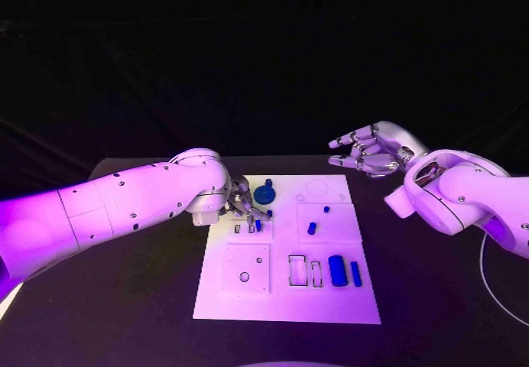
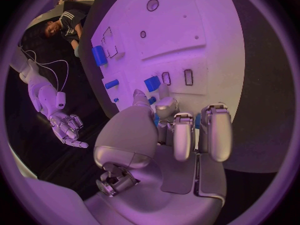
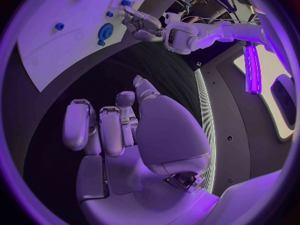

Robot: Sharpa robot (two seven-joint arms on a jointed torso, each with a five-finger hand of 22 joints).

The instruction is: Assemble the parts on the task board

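Head view: the task board [image 1: 289, 294] lies mid-frame on the desk [image 1: 441, 306]; several blue parts [image 1: 337, 270] lie loose, so most assembly remains. The left hand [image 1: 241, 206] works at the board's upper left.

Left wrist view: its fingers [image 2: 182, 135] seemingly pinch a small blue part [image 2: 152, 83].

Right wrist view: the right hand [image 3: 125, 130] hovers off-board, fingers loosely curled, empty.

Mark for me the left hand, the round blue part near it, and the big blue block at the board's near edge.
left hand [image 1: 241, 205], head view, on the fingers over the board's far left corner.
round blue part [image 1: 264, 194], head view, on its middle.
big blue block [image 1: 337, 271], head view, on its top face.
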